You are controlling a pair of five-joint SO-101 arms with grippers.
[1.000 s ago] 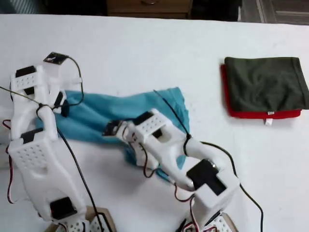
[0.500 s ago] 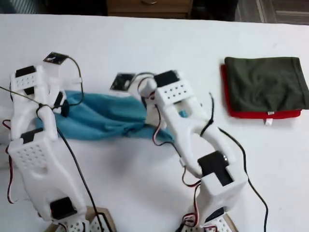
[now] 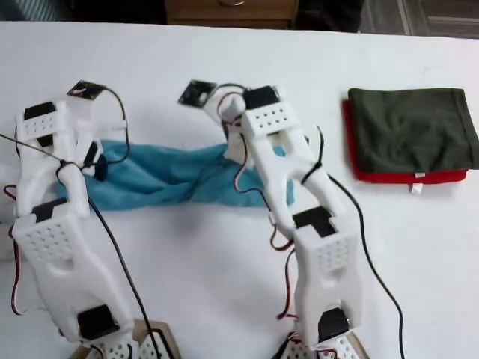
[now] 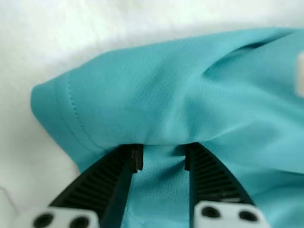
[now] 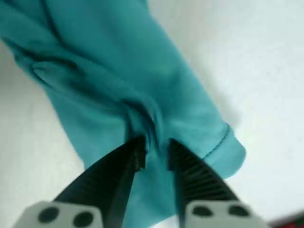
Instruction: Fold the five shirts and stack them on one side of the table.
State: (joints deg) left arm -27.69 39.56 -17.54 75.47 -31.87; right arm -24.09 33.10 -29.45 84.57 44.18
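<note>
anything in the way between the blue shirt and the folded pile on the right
Nothing visible: only bare table lies between the blue shirt and the folded pile. The left gripper is open over the shirt and the right gripper pinches it.

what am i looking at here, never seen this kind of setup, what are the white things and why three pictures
The white things are two robot arms, the left arm and the right arm, at a white table. The high view looks down from a fixed camera. The other two come from a camera on each wrist, looking along black fingers. The left gripper is open over one end and the right gripper pinches the other end of a blue shirt, twisted between them. To one side, a folded dark green shirt lies on a red shirt.
</note>
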